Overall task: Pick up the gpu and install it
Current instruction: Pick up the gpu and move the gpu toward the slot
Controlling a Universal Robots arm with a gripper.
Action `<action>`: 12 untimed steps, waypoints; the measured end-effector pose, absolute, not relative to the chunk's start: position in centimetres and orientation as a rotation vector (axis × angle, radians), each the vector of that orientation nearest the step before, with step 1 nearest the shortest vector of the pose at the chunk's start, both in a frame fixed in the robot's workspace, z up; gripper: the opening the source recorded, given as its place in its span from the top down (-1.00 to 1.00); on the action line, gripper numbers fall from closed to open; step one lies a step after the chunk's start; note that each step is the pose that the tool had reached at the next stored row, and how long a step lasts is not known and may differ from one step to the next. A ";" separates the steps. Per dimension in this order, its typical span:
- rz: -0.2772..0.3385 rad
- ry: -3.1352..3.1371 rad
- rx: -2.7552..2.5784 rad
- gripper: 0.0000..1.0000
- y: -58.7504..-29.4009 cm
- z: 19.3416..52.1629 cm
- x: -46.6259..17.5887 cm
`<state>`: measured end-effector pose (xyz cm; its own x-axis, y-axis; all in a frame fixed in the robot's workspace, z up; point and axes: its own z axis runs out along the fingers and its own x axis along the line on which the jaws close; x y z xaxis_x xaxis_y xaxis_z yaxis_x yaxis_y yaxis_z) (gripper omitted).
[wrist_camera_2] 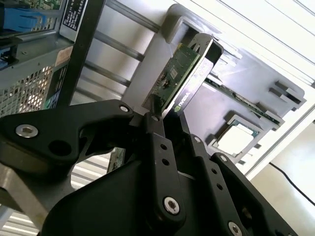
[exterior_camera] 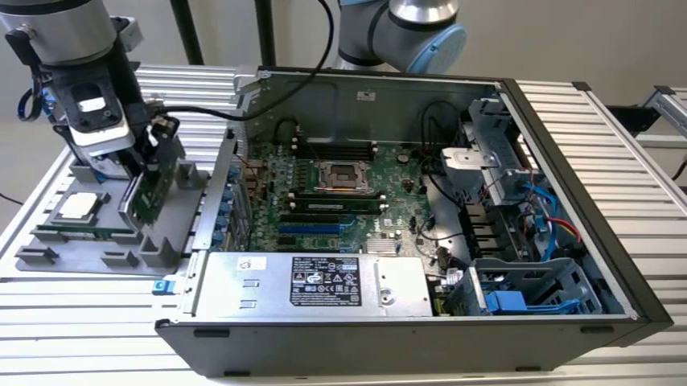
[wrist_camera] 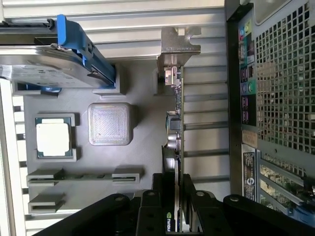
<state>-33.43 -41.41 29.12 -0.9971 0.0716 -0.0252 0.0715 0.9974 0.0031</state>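
Your tool is clamped on the gpu, which stands upright at the grey holder tray beside the open computer case — grasp made, I'd judge, but the card is not yet in the case, the install not done

Soft, diffuse room light is filling the open case in the exterior view, leaving only faint shadows along its walls. In the second wrist view, the slats are washing out to near white while the black gripper is sitting dark in the foreground. In the first wrist view, pale glare is streaking the slats.
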 end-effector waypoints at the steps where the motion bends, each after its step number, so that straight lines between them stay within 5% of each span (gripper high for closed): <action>1: 0.004 3.114 0.112 1.00 -41.4 29.2 -33.4; 12: 0.003 3.114 0.111 1.00 -41.4 30.5 -33.4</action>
